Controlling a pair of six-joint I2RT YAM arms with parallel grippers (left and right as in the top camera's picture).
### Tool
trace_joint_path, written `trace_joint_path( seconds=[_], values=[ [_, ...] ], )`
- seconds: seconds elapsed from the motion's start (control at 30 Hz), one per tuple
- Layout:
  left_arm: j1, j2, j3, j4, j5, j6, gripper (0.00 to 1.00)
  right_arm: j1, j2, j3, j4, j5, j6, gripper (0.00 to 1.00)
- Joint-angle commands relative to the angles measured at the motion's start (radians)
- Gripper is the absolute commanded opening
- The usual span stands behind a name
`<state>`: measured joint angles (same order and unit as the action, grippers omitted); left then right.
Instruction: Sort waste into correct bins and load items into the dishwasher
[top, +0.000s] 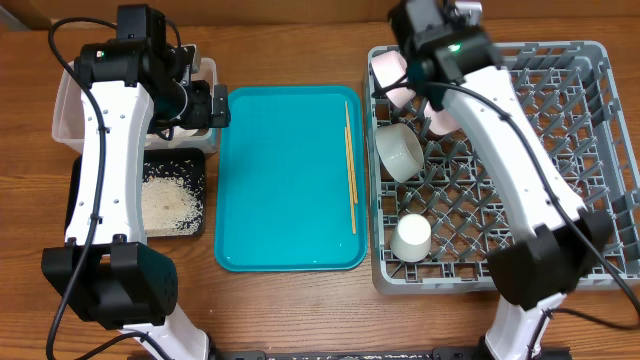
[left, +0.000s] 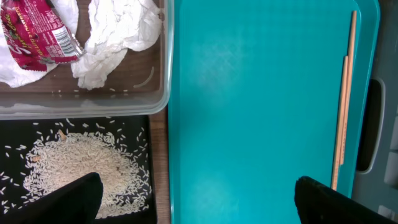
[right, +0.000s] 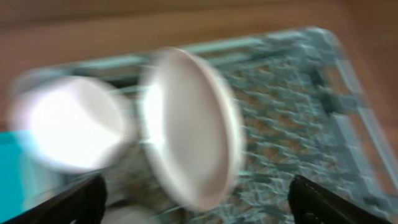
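- Reaching from the near left edge up over the clear tub (top: 62, 110), the left arm (top: 110, 160) turns its wrist toward the teal tray (top: 285, 180). The left gripper (left: 199, 202) has its fingers spread wide and holds nothing.
- Napkins (left: 118, 37) and the wrapper (left: 37, 31) lie in the tub. Rice (top: 170, 200) is heaped in the black tray (left: 12, 127) just nearer.
- The chopsticks (top: 350, 160) lie side by side along the teal tray's right rim, their long axis running near to far.
- The right arm (top: 510, 160) stretches diagonally over the dish rack (top: 590, 130) to its far left corner. The right gripper (right: 202, 205) has its fingers apart, gripping nothing.
- The plate (right: 193, 130), blurred, stands on edge in the rack with a bowl (right: 68, 124) beside it.
- A second bowl (top: 400, 150) and the cup (top: 411, 238) sit nearer along the rack's left side.
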<state>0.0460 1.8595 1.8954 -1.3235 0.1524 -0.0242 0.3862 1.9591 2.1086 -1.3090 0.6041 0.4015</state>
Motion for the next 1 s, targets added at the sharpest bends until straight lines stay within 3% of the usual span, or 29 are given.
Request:
trace_joint_path(
  seconds=[0.0, 0.13, 0.4, 0.97],
  values=[
    [-0.001, 0.005, 0.018, 0.000, -0.004, -0.009, 1.00, 0.057, -0.069, 0.056, 0.022, -0.319, -0.120, 0.91],
    [-0.001, 0.005, 0.018, 0.000, -0.004, -0.009, 1.00, 0.142, -0.017, 0.050, 0.028, -0.431, -0.115, 0.87],
    [-0.001, 0.005, 0.018, 0.000, -0.004, -0.009, 1.00, 0.280, 0.195, 0.038, 0.020, -0.422, -0.024, 0.83],
    [-0.001, 0.005, 0.018, 0.000, -0.004, -0.009, 1.00, 0.250, 0.461, 0.031, 0.019, -0.396, 0.045, 0.80]
  ],
)
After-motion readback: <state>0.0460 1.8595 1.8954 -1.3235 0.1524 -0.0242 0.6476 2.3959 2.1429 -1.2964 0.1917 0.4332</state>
